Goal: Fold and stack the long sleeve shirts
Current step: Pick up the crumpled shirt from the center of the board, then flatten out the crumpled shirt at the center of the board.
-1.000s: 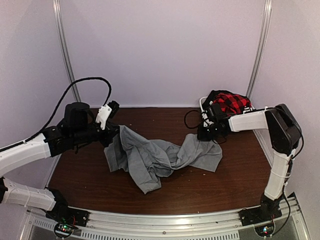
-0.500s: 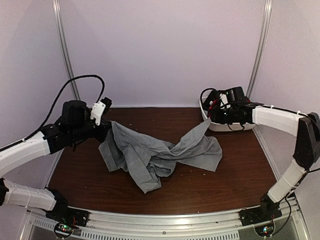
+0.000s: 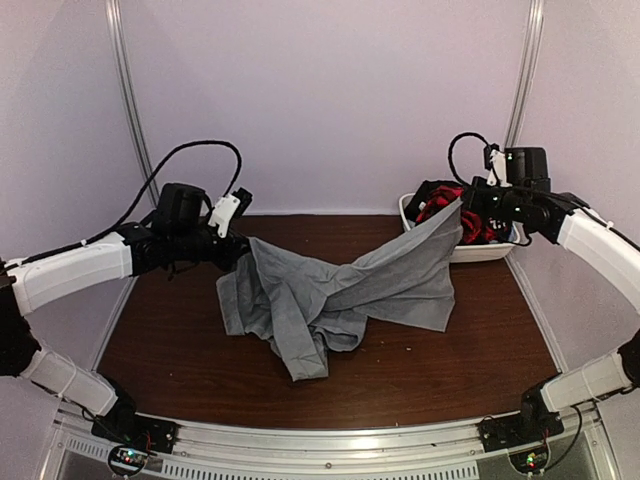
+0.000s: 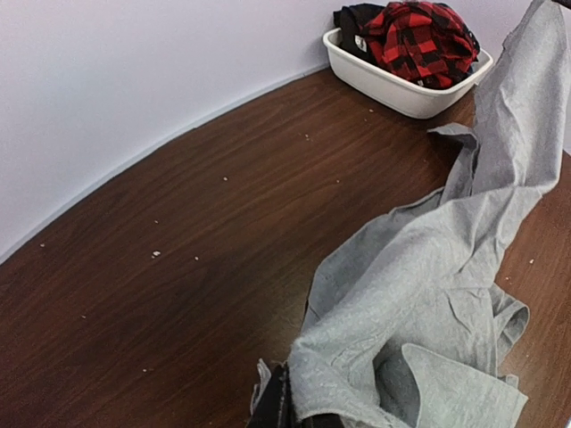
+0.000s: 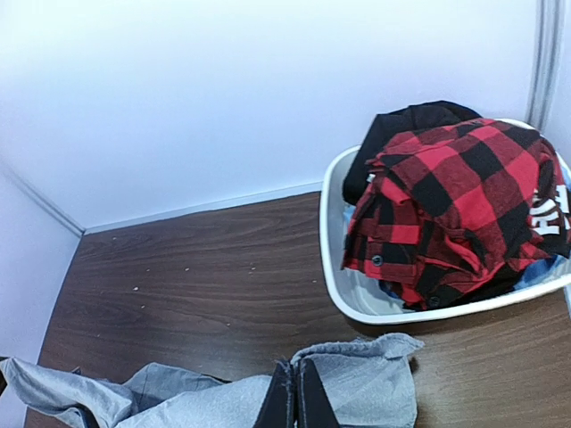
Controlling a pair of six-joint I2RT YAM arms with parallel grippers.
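While left end effector and right end effector clench the grey shirt, the right has risen — cloth lifted.

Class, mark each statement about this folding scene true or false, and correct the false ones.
1. The right gripper pinches part of the grey shirt. True.
2. The grey shirt lies neatly folded on the table. False: it is crumpled and strung between both grippers.
3. The white tub holds a red-and-black plaid garment. True.
4. The left gripper hangs clear of the cloth. False: it grips the shirt's left end.
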